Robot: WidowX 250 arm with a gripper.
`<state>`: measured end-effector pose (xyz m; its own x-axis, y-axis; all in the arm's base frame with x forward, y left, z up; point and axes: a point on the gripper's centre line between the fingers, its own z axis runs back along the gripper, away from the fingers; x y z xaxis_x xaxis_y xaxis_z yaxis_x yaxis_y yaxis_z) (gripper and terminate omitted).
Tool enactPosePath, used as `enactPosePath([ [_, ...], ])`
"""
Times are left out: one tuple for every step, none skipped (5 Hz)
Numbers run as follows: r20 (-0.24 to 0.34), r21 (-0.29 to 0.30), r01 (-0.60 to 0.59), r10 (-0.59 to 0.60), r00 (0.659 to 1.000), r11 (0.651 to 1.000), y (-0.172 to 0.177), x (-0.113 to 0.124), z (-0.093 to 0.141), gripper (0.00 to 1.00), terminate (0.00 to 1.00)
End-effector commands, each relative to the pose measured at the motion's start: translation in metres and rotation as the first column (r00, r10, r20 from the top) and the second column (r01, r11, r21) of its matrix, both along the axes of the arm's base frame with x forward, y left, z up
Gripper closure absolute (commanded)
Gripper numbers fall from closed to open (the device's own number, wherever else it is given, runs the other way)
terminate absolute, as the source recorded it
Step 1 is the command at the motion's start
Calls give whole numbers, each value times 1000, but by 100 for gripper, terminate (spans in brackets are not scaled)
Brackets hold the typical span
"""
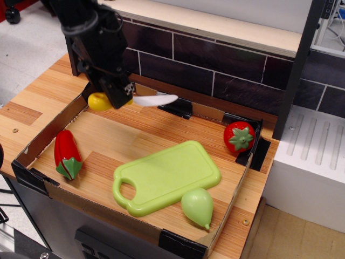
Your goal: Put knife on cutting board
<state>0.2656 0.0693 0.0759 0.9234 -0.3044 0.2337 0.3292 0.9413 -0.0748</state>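
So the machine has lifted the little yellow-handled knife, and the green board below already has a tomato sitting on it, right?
Not quite. The jaws do hold the knife aloft, but the cutting board is bare. In the observation.image view the tomato sits apart from it, in the tray's far right corner.

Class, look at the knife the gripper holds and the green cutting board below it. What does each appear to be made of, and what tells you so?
Knife: probably moulded plastic; rounded glossy yellow handle, opaque white blade with no metallic shine.
Cutting board: likely plastic too; uniform light green, smooth, slightly shiny, with soft rounded corners and a moulded raised rim.
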Motion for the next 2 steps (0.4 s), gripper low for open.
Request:
enactPosePath([
  [82, 42, 128, -131, 988, 991, -13, -23, 14, 100, 0],
  [81, 57, 173, -177, 981, 983, -20, -37, 1, 100, 0],
])
